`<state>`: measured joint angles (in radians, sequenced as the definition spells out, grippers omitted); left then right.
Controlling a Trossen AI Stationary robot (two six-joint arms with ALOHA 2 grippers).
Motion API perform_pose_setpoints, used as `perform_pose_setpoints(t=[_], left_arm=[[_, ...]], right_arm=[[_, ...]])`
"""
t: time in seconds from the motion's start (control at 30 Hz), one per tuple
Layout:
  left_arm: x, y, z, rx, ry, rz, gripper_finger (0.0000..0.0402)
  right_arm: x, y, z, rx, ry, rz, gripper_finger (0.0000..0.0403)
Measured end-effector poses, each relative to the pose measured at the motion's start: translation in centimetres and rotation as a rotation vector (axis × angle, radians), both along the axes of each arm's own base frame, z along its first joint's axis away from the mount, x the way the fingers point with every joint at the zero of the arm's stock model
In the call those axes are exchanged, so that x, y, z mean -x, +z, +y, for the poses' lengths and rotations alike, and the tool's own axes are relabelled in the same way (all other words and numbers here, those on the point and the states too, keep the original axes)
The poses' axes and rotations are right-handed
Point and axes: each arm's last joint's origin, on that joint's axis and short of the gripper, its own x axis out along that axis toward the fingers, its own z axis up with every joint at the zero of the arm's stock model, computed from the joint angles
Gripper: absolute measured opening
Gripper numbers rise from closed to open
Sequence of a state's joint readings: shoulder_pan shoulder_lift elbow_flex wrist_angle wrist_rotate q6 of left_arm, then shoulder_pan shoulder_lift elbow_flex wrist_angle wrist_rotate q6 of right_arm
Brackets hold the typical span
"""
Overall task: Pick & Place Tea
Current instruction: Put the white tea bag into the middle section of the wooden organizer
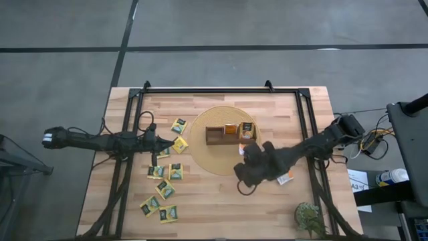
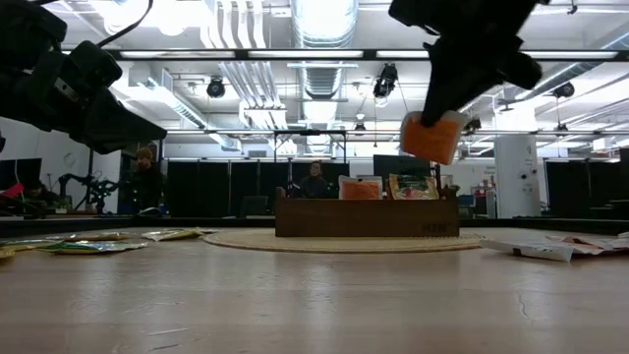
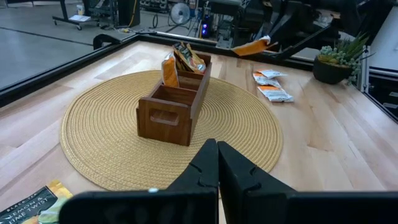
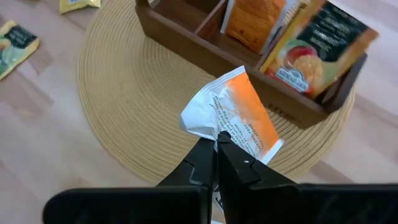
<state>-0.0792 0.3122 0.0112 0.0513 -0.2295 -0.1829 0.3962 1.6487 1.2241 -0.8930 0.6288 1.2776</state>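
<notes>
Orange-white tea packet [image 4: 239, 121] pinched in the closed right tool [image 4: 216, 144], raised to clear the wooden tray [image 4: 249, 53] just ahead.

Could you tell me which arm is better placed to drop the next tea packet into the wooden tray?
Right. Its end effector already pinches an orange-and-white tea packet in the air beside the brown three-compartment wooden tray. The left end effector, shut and empty, sits farther off, over the yellow-green packets.
</notes>
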Motion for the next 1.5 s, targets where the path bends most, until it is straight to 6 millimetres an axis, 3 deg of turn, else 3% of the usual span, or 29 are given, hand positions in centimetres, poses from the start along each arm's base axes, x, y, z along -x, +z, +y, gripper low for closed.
perform_pose_setpoints(t=[0.3, 0.73, 0.97, 1.17, 1.5], left_arm=[[0.0, 0.0, 0.0, 0.000, 0.000, 0.002, 0.0000], [0.0, 0.0, 0.0, 0.000, 0.000, 0.002, 0.0000], [0.0, 0.0, 0.0, 0.000, 0.000, 0.002, 0.0000], [0.0, 0.0, 0.0, 0.000, 0.000, 0.002, 0.0000], [0.0, 0.0, 0.0, 0.000, 0.000, 0.002, 0.0000]], right_arm=[[-0.2, 3.2, -6.6, -0.173, 0.138, 0.055, 0.0008], [-0.9, 3.8, -16.1, -0.435, 0.400, -0.052, 0.0008], [-0.3, 3.8, -19.3, -0.498, 0.441, -0.111, 0.0008], [-0.4, 2.4, -21.4, -0.581, 0.481, -0.120, 0.0008], [-3.4, 1.8, -23.7, -0.560, 0.582, -0.072, 0.0008]])
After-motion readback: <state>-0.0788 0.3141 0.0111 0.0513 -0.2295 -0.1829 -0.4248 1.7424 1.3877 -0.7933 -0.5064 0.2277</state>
